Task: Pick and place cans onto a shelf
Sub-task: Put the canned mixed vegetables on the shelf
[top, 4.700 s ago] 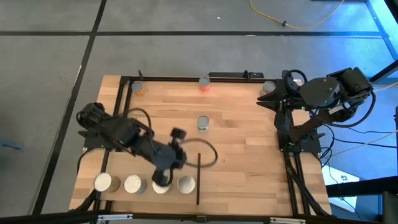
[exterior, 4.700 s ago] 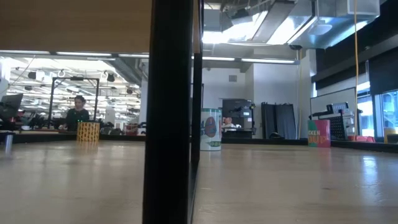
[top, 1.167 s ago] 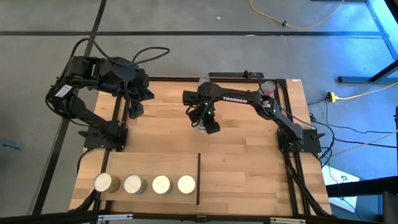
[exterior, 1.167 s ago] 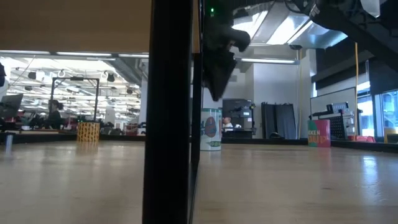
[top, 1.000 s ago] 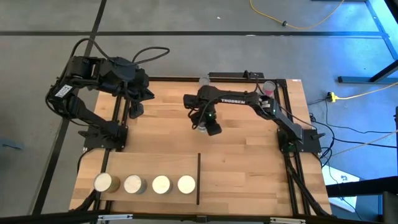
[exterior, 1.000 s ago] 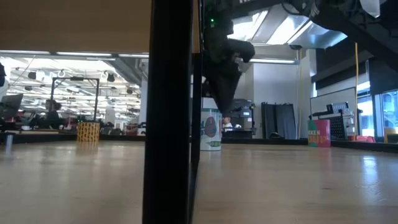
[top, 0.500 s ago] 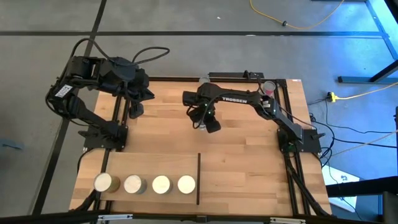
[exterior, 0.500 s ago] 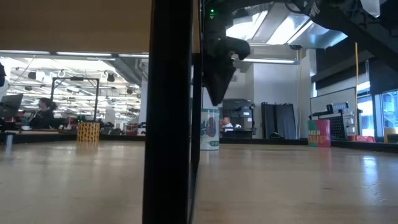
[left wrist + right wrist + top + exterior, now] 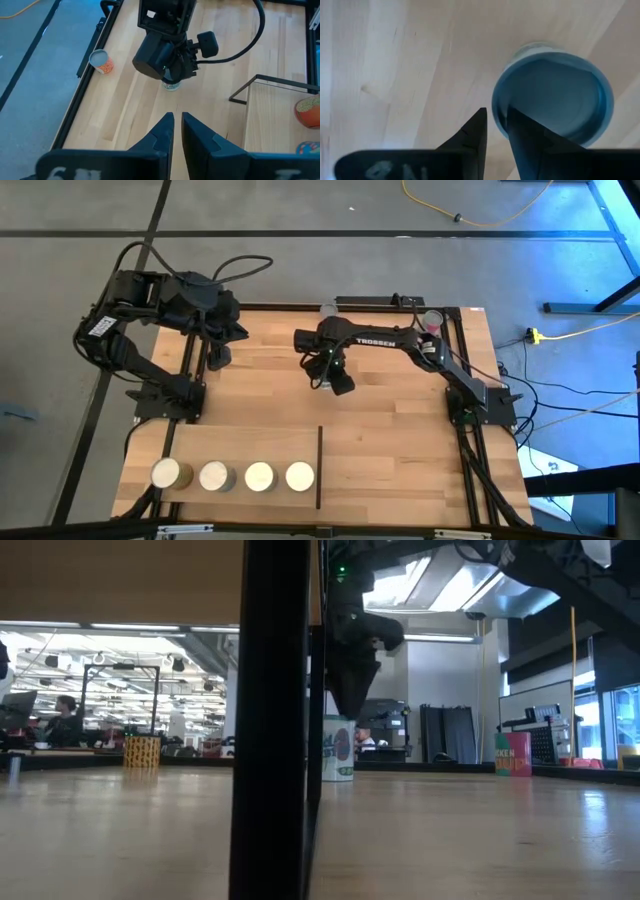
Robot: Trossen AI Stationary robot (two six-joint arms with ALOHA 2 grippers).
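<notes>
**Right gripper poised over the middle can**

Waiting at the far left corner of the table, the left gripper (image 9: pixel 218 352) was folded back, its fingers (image 9: pixel 161 131) nearly together with only a thin gap and nothing between them. Four cans (image 9: pixel 233 476) stood in a row on the shelf (image 9: pixel 240 445), well apart from both grippers. The right gripper (image 9: pixel 330 375) hung just above the middle can (image 9: pixel 552 92), its fingers narrow and empty, tips beside the can's rim.

Plank-patterned wooden tabletop (image 9: pixel 380 430) within a black metal frame (image 9: pixel 300 306). Grey floor (image 9: pixel 300 240) carrying a yellow cable (image 9: pixel 480 218). Low view: a seated person (image 9: pixel 64 723) at a distant desk; a black cabinet (image 9: pixel 385 730) beyond the table.
</notes>
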